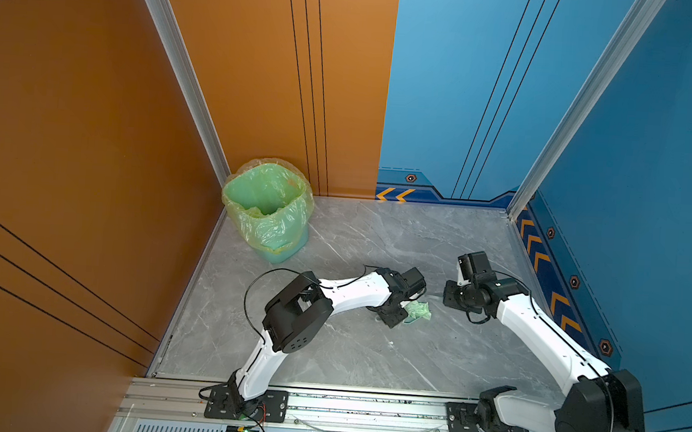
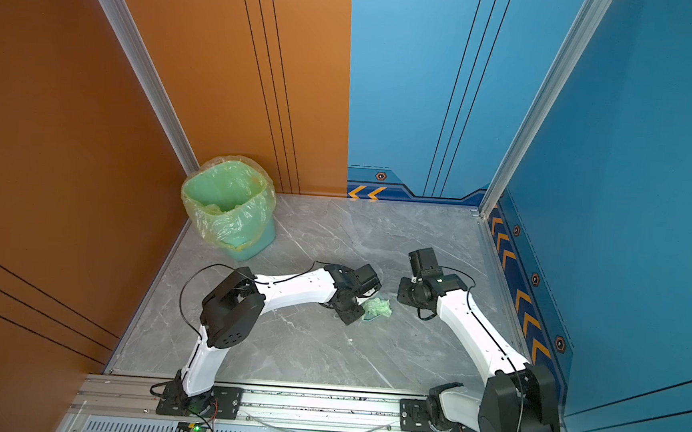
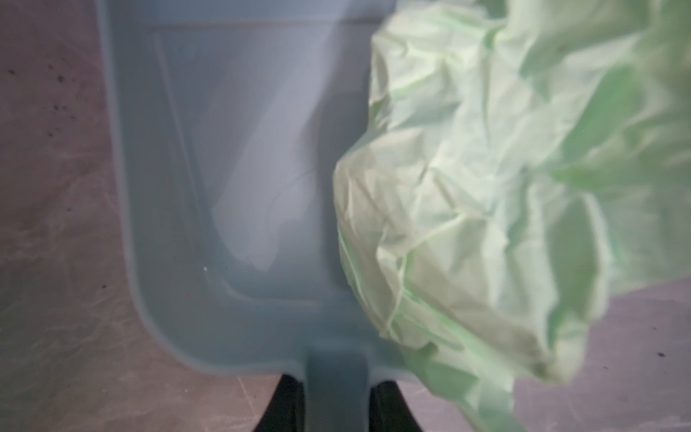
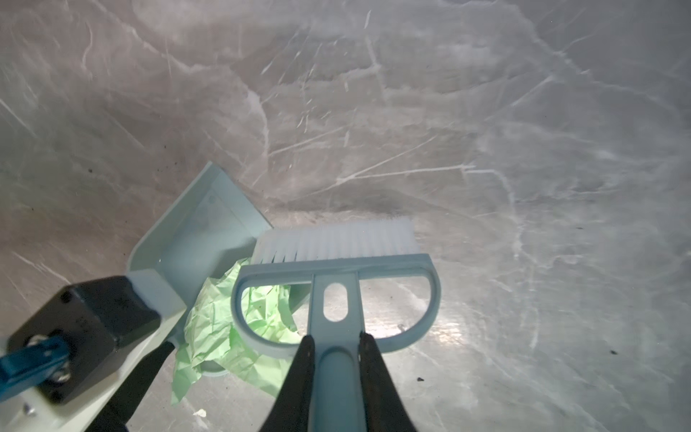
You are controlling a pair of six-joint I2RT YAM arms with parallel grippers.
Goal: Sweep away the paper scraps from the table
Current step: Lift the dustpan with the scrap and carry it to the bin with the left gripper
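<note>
One pale green crumpled paper scrap (image 1: pixel 417 310) (image 2: pixel 377 307) lies mid-table, draped over the side edge of a pale blue-grey dustpan (image 3: pixel 243 187) (image 4: pixel 194 243). In the left wrist view the paper scrap (image 3: pixel 467 187) fills one side and the rest of the pan is bare. My left gripper (image 3: pixel 334 407) (image 1: pixel 391 316) is shut on the dustpan's handle. My right gripper (image 4: pixel 334 348) (image 1: pixel 451 295) is shut on the handle of a blue brush (image 4: pixel 336 258), whose white bristles sit at the pan's open front, beside the paper scrap (image 4: pixel 213 321). The brush is hidden in both top views.
A bin with a yellow-green bag (image 1: pixel 268 207) (image 2: pixel 228 200) stands in the table's far left corner. A tiny white fragment (image 4: pixel 200 412) lies near the dustpan. The marble table (image 1: pixel 368 352) is walled at the left, back and right, with an aluminium rail along the front.
</note>
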